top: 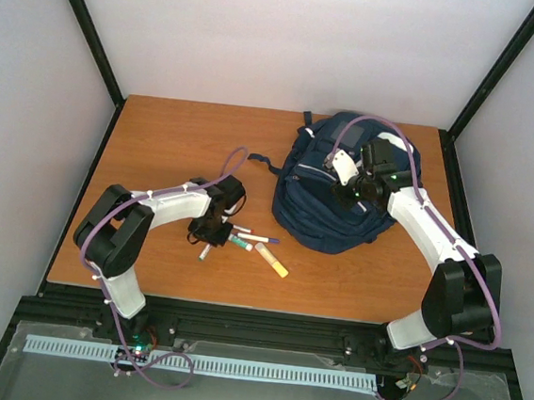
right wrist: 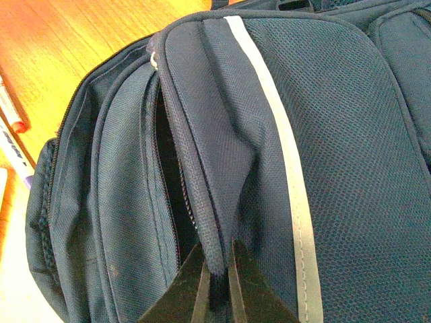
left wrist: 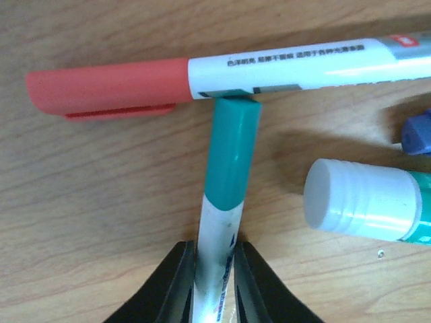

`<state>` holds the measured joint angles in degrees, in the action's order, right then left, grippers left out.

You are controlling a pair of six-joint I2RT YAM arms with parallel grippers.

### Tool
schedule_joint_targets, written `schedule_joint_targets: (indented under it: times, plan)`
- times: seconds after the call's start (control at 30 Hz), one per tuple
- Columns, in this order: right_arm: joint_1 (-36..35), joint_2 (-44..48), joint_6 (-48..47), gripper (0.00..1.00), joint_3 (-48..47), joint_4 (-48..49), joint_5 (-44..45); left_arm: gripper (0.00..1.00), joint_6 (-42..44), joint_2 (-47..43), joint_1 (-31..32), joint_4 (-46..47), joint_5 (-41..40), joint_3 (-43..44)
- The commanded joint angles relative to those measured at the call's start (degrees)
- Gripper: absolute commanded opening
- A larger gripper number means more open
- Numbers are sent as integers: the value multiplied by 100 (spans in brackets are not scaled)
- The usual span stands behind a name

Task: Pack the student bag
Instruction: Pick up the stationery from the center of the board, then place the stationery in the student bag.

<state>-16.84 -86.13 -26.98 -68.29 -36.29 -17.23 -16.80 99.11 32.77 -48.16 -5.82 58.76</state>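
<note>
Left gripper [left wrist: 214,247] clamps the teal-capped marker [left wrist: 229,161], barrel running straight up-frame; right gripper [right wrist: 217,247] pinches the student bag [right wrist: 337,134] flap, bag lying frame-right of the marker overhead.

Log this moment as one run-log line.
left gripper: closed around teal-capped marker on table | right gripper: pinching student bag pocket edge, zip gap open | nearby: red-capped marker, glue stick
</note>
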Motion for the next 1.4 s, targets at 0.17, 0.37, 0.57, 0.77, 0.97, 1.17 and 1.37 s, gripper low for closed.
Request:
schedule_joint_targets:
  times: [0.17, 0.37, 0.57, 0.77, 0.97, 1.17, 1.37]
  plan:
    - [14, 210, -34, 3, -58, 96, -541, 8, -397, -204, -17, -547, 135, 60]
    - [32, 211, -10, 3, -60, 105, -578, 4, -693, -574, -17, -945, 158, 290]
    - [46, 120, 47, 3, -149, -30, -723, 2, -896, -1105, 15, -865, 1301, 780]
    - [54, 21, 170, 3, -464, -272, -888, 1, -1585, -1361, 43, 563, 3177, 1221]
    - [58, -189, 82, 3, -1190, -759, -762, 1, -3069, -1217, 201, 2907, 3852, 1152]
    - [61, -442, 141, 3, -1976, -1228, -706, 1, -3812, -656, 461, 3937, 3952, 1409]
    - [67, -756, 315, 3, -2593, -1537, -882, 1, -4488, 16, 776, 4098, 3742, 1916]
